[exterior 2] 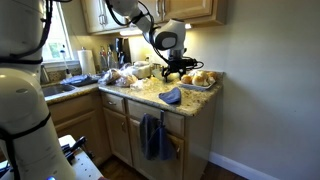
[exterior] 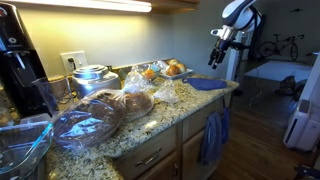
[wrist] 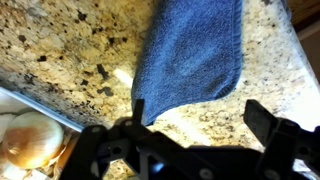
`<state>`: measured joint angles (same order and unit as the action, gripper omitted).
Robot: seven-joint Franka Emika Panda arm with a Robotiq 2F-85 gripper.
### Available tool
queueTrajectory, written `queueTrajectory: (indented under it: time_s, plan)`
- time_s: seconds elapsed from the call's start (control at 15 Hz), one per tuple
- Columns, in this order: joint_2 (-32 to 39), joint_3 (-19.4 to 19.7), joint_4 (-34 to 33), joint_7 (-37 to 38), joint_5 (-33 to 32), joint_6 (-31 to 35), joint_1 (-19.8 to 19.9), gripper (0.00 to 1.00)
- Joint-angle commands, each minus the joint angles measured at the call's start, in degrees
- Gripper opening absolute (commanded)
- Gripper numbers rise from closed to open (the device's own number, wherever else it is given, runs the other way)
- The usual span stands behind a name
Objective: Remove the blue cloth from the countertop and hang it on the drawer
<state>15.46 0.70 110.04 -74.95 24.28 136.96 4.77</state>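
The blue cloth (exterior: pixel 207 85) lies flat on the granite countertop (exterior: pixel 150 125) near its end corner; it shows in both exterior views (exterior 2: pixel 171 96) and fills the upper middle of the wrist view (wrist: pixel 190 50). My gripper (exterior: pixel 216 53) hovers above the counter's end, over the cloth and apart from it (exterior 2: pixel 180 66). In the wrist view its fingers (wrist: pixel 200 112) are spread wide with bare granite between them. It is open and empty.
A duller grey-blue towel (exterior: pixel 213 137) hangs on the cabinet front below the counter (exterior 2: pixel 154 136). Bags of bread, a tray (exterior 2: pixel 200 78) of onions, plastic-wrapped plates (exterior: pixel 85 125) and a coffee maker (exterior: pixel 15 60) crowd the counter. An onion shows at the wrist view's lower left (wrist: pixel 25 140).
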Motion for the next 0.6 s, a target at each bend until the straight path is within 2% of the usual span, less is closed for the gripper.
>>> queueTrajectory:
  time_s: [0.0, 0.53]
  plan:
    - [4.3, -2.4, -3.8, -1.2, 0.1, 0.7, 1.8, 1.00]
    - [14.8, -6.4, -14.6, -2.6, -0.8, 0.4, 4.2, 1.00]
